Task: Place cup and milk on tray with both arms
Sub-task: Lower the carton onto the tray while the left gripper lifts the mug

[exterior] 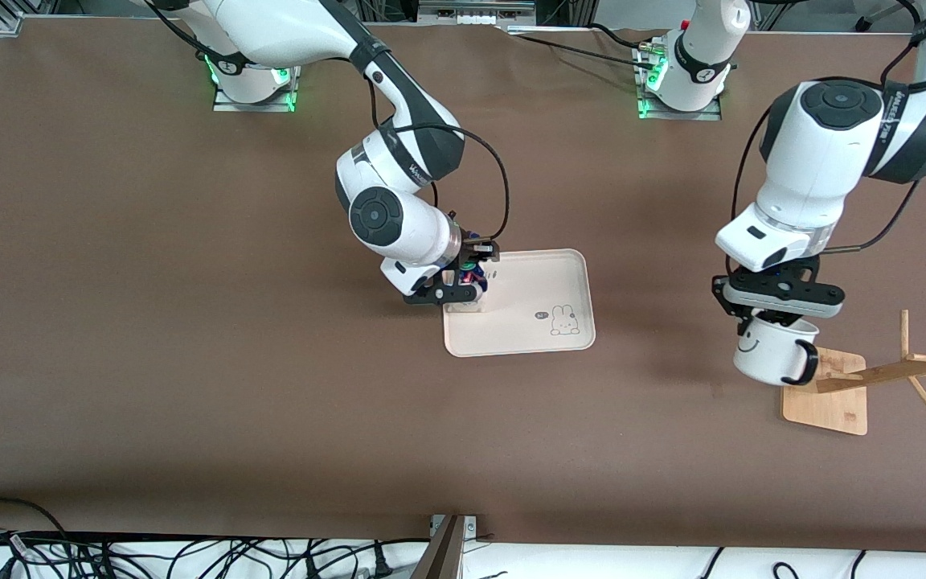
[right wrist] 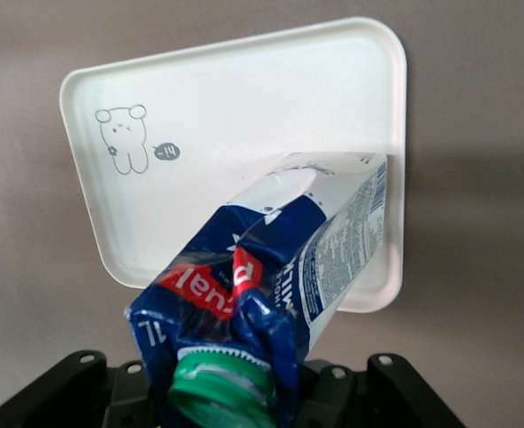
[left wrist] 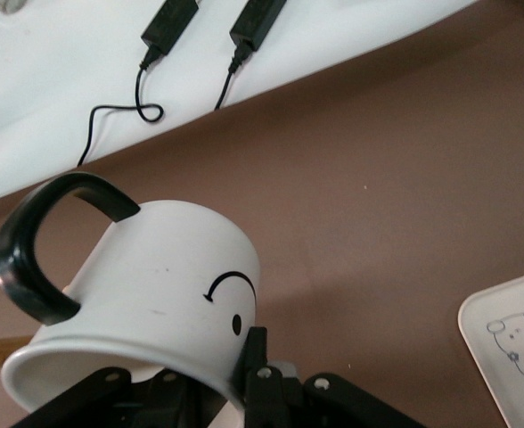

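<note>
Two risks I log: from the front, the left gripper (exterior: 776,315) grips the cup (exterior: 772,354) above the wooden rack base (exterior: 829,394), well apart from the tray (exterior: 551,277), and could snag the rack; at the right wrist, the right gripper (right wrist: 235,392) clamps the milk (right wrist: 289,267), tilted over the tray's edge, which could topple on release.

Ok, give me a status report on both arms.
Right gripper shut on milk carton, over cream tray edge. Left gripper shut on smiley mug, beside wooden rack. Path to tray open.

Brown table (exterior: 190,362), white floor strip with black cables (exterior: 149,559)
</note>
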Action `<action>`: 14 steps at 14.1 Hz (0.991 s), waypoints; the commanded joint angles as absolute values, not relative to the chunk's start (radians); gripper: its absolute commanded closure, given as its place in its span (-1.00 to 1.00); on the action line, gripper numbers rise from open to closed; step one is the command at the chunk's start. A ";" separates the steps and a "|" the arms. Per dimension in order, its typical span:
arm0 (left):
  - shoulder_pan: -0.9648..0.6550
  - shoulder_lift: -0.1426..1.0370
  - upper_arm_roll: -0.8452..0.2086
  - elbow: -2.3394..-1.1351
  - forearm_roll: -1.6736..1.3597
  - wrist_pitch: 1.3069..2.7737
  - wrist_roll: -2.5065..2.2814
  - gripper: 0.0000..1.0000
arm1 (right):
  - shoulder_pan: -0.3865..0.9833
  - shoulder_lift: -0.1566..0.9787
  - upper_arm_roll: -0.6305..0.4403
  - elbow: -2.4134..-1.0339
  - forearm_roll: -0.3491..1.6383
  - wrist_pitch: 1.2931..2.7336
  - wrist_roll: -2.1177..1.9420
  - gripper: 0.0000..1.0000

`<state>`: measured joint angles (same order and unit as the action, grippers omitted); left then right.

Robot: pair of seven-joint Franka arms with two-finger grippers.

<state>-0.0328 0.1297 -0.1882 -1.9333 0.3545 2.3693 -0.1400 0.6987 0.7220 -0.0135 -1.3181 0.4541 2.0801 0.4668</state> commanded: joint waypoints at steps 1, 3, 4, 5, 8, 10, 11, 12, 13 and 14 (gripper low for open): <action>-0.043 0.140 -0.230 -1.882 0.367 2.243 -0.143 1.00 | 0.703 0.706 -0.014 -1.330 0.453 2.111 0.410 1.00; -0.051 0.144 -0.250 -1.870 0.362 2.186 -0.140 1.00 | 0.703 0.709 -0.014 -1.330 0.451 2.115 0.370 1.00; -0.051 0.147 -0.258 -1.868 0.326 2.151 -0.138 1.00 | 0.704 0.710 -0.014 -1.330 0.451 2.115 0.347 1.00; -0.051 0.150 -0.259 -1.868 0.254 2.132 -0.137 1.00 | 0.706 0.712 -0.012 -1.331 0.451 2.117 0.333 1.00; -0.052 0.175 -0.261 -1.868 0.169 2.109 -0.133 1.00 | 0.713 0.715 -0.012 -1.333 0.451 2.118 0.331 0.72; -0.055 0.184 -0.261 -1.867 0.166 2.099 -0.133 1.00 | 0.715 0.721 -0.012 -1.339 0.446 2.170 0.328 -0.99; -0.055 0.193 -0.261 -1.846 0.166 2.088 -0.133 1.00 | 0.721 0.724 -0.012 -1.341 0.448 2.201 0.330 -1.00; -0.055 0.205 -0.261 -1.823 0.164 2.051 -0.127 1.00 | 0.726 0.726 -0.012 -1.342 0.449 2.218 0.330 -1.00; -0.057 0.222 -0.261 -1.787 0.164 2.013 -0.111 1.00 | 0.727 0.726 -0.012 -1.344 0.448 2.224 0.328 -1.00; -0.057 0.239 -0.261 -1.752 0.163 1.979 -0.089 1.00 | 0.727 0.726 -0.012 -1.344 0.448 2.224 0.328 -1.00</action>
